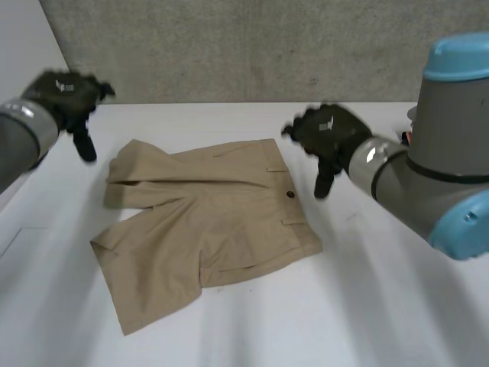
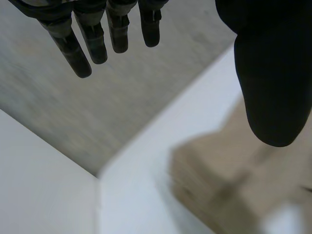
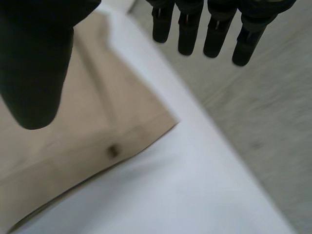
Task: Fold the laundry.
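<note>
Left hand [image 1: 65, 95] and right hand [image 1: 330, 130] hover open beside tan shorts [image 1: 206, 222].

Shorts [image 2: 229, 195] cut off at the view edge in both wrist views; left hand [image 2: 273, 73] thumb and right hand [image 3: 34, 63] thumb each cover part. Small object [image 1: 406, 136] behind right arm [image 1: 435, 176]: mostly hidden, unidentifiable.

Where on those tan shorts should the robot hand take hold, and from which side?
Probably the waistband, pinched near one end, coming from the robot's right. The tan shorts lie flat with that stiff, straight edge facing the open right robot hand, which hovers just beside it. The approach is short and the edge should lift cleanly.
</note>
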{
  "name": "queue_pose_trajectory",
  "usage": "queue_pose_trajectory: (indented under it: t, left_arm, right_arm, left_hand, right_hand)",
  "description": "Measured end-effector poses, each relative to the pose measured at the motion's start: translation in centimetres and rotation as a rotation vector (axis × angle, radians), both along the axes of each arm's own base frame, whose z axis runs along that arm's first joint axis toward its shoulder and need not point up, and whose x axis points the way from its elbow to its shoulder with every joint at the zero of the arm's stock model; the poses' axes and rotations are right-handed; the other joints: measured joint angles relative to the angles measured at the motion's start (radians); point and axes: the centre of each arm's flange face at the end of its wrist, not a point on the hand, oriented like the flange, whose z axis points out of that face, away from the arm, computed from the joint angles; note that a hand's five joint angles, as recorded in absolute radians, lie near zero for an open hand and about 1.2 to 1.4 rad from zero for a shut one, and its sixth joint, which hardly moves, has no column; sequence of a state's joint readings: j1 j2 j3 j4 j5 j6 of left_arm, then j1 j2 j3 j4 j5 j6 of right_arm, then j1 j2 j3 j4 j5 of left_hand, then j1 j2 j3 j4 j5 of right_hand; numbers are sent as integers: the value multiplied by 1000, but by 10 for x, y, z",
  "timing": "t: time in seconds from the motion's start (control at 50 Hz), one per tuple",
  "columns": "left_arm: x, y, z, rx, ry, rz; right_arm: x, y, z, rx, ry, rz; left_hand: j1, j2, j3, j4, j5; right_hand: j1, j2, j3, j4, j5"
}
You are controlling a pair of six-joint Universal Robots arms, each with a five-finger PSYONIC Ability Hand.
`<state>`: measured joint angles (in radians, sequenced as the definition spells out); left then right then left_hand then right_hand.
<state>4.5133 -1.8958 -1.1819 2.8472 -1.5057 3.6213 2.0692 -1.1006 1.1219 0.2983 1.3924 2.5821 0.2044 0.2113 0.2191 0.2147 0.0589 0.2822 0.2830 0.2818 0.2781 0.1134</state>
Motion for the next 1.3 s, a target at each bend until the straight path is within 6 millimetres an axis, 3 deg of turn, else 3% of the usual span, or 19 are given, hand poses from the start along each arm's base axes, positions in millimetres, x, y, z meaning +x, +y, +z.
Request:
queue_pose_trajectory:
  t: [0.12,0.24,0.36,0.48,0.52,0.56,0.62,1.1,1.18,1.24,1.28,1.3]
  left_arm:
    - [4,73,-29,263,23,-33]
    - [7,129,-62,399,19,-87]
    - [5,163,-85,453,7,-143]
    - [1,182,-102,480,-9,-190]
    - [0,184,-104,478,-10,-196]
    - [-2,185,-109,468,-15,-207]
    - [-3,183,-112,454,-19,-203]
    - [-11,147,-154,297,-242,-192]
    - [-13,143,-158,270,-262,-197]
    - [-15,140,-160,251,-262,-202]
    - [-17,138,-161,234,-260,-205]
    - [-17,137,-162,226,-258,-204]
  right_arm:
    - [-13,24,-43,161,123,99]
    - [-13,32,-80,180,128,149]
    - [-9,32,-108,135,109,162]
    - [-2,28,-126,72,73,162]
    - [-1,27,-128,64,66,161]
    - [2,24,-132,42,41,157]
    - [5,21,-132,27,13,148]
    - [7,13,-111,-1,-96,49]
    - [7,12,-111,-5,-92,43]
    - [7,12,-110,-5,-90,42]
    - [6,12,-110,-4,-88,40]
    - [6,12,-110,-3,-87,39]
  left_hand:
    - [128,114,103,116,97]
    - [215,203,196,201,186]
    - [231,224,217,226,210]
    - [229,223,216,223,207]
    - [227,222,215,222,204]
    - [224,213,207,205,186]
    - [224,208,202,194,174]
    - [229,213,206,205,188]
    - [403,372,364,372,352]
    - [655,632,620,613,588]
    - [929,919,895,918,890]
    - [929,919,895,918,890]
  right_hand:
    - [173,163,170,177,173]
    - [240,238,240,246,239]
    - [291,292,295,295,289]
    - [484,485,483,486,471]
    - [515,514,513,516,503]
    - [749,783,767,769,754]
    - [797,884,895,906,877]
    - [813,884,899,914,885]
    - [813,884,899,914,885]
    - [813,884,899,914,885]
    - [813,884,899,914,885]
    - [813,884,899,914,885]
